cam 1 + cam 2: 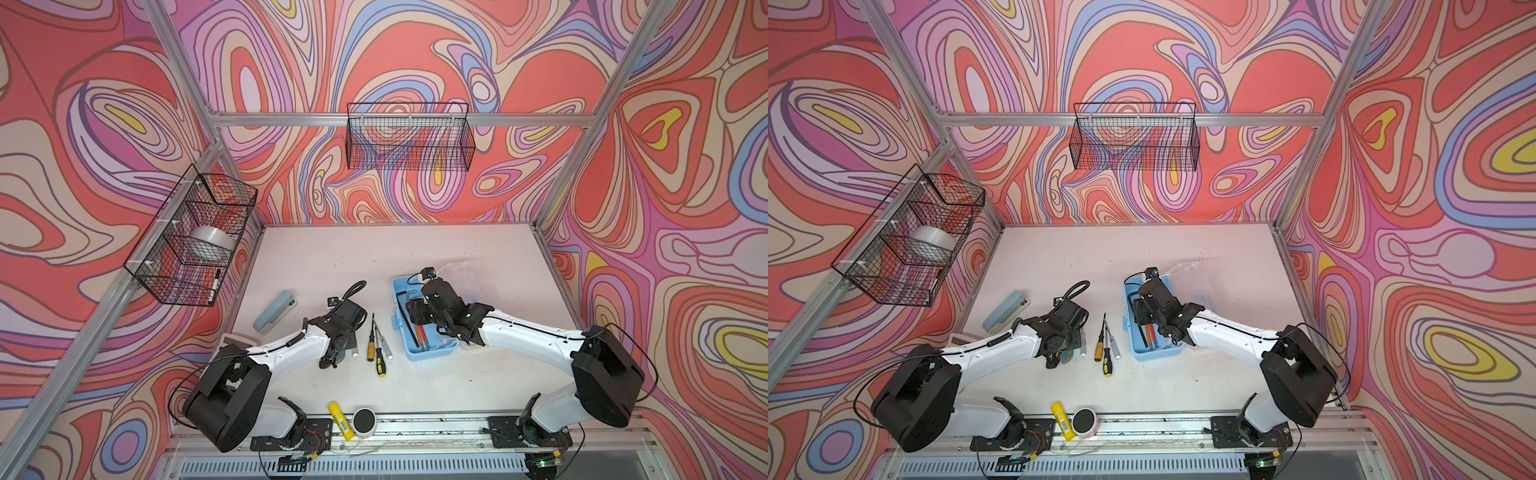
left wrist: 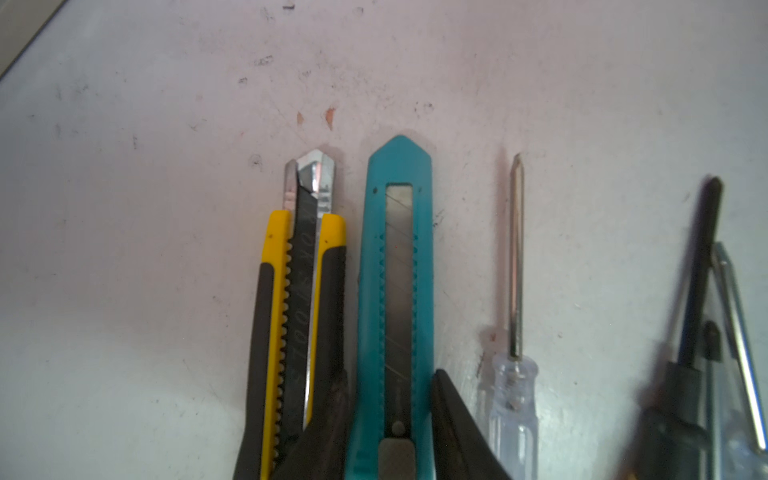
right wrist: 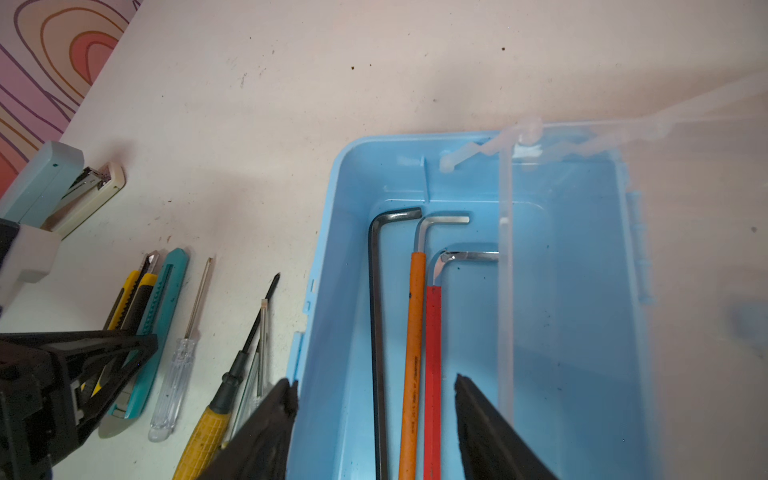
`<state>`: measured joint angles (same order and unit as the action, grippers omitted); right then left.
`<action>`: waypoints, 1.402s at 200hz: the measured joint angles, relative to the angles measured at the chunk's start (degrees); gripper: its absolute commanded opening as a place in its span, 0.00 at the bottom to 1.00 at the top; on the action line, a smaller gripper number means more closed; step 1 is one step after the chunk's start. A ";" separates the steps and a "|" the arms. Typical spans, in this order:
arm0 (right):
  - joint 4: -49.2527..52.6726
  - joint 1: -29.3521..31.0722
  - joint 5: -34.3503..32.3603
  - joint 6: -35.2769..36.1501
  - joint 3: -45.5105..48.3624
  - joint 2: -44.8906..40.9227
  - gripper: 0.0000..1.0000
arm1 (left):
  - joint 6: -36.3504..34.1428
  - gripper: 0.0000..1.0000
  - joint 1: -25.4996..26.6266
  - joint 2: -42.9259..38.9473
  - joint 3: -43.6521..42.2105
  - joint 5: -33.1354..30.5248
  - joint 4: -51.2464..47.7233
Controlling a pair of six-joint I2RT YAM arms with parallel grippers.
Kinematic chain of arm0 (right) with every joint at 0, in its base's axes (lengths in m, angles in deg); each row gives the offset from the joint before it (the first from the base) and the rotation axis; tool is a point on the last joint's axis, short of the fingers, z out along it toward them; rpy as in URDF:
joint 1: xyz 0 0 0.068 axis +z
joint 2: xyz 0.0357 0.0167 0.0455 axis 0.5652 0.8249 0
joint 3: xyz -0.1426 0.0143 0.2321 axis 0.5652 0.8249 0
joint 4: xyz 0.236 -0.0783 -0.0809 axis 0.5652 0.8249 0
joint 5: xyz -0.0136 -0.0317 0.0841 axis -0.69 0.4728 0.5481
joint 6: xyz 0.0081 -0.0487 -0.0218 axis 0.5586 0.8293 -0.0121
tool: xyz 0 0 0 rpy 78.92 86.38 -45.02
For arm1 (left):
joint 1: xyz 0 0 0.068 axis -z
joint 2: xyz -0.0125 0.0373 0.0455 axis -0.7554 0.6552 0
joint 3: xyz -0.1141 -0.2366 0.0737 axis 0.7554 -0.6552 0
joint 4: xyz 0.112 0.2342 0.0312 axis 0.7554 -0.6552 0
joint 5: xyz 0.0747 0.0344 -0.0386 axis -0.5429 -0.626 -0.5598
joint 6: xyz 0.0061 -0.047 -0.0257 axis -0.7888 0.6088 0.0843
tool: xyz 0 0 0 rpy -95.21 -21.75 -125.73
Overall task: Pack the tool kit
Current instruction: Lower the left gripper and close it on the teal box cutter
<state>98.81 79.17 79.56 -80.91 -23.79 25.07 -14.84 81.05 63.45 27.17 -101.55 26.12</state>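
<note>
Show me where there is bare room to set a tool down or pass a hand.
Free: the far half of the table, beyond the stapler and the case; also the case floor beside the three hex keys. Crowded: the strip left of the case, where utility knives and screwdrivers lie side by side.

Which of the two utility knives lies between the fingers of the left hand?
The teal plastic utility knife; the yellow-and-black utility knife lies beside it, outside that gap.
</note>
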 measured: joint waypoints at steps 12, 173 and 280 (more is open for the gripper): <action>0.00 -0.11 0.00 0.00 0.00 0.17 0.63 | -0.02 0.35 -0.46 0.74 0.04 0.28 0.28; -0.20 -1.18 0.09 -0.26 0.02 0.28 0.63 | -0.72 0.15 -2.10 -0.02 1.29 2.08 3.26; -0.39 -1.29 0.46 -0.44 0.02 0.50 0.63 | -0.83 0.37 -2.19 0.00 1.29 0.85 1.73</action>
<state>98.42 77.88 80.02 -81.35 -23.77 25.58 -15.67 78.87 63.45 28.46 -100.70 27.85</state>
